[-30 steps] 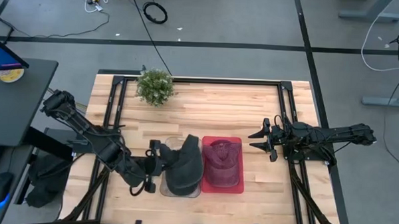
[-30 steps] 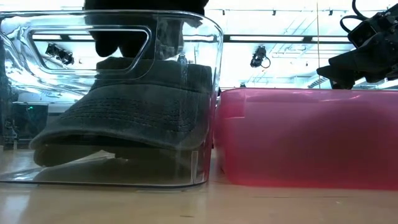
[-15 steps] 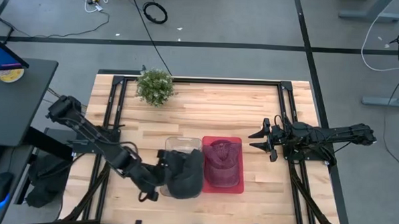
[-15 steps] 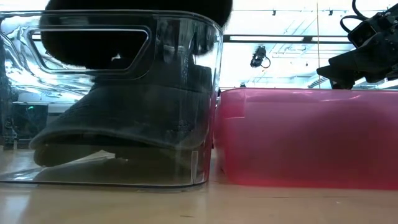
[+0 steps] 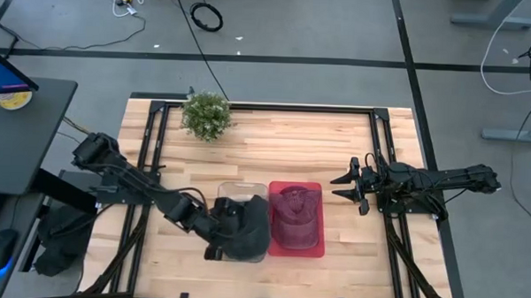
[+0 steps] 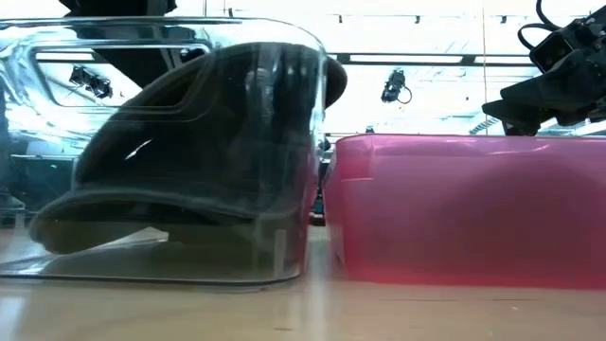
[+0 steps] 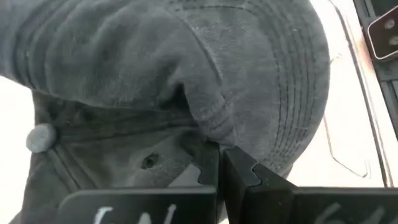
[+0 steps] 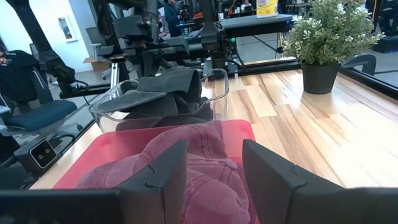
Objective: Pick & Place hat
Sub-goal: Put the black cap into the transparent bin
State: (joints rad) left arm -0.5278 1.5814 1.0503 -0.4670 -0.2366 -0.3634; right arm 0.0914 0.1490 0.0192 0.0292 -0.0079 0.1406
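Observation:
A dark grey cap (image 5: 249, 228) sits in a clear plastic bin (image 5: 237, 190). In the low view the cap (image 6: 189, 142) is tilted, with its crown raised against the bin wall (image 6: 294, 246) and its brim low on the bin floor. My left gripper (image 5: 225, 239) reaches into the bin from the table's left and is shut and empty, pressing on the cap. A red hat (image 5: 294, 212) lies in the red bin (image 5: 317, 191) beside it. My right gripper (image 5: 342, 187) waits open at the table's right, pointing at the red bin. My left gripper (image 7: 221, 163) pushes into the cap's crown cloth (image 7: 214, 127) with its two fingers (image 7: 245, 174) shut, beside the stitched brim. It comes slanting down from the table's left. The cap stays inside the bin, bunched up, its brim (image 6: 85, 213) on the bin floor.
A potted plant (image 5: 206, 114) stands near the table's far left edge. The clear bin and the red bin (image 6: 464, 208) stand side by side and touching near the table's middle. Bare wood lies between the bins and the far edge. Black rails run along the table's sides.
My left gripper has come down over the clear bin, onto the cap. The cap has drawn toward the near end of the bin, uncovering the far end, and its crown has bunched up higher. The bin has shifted slightly.

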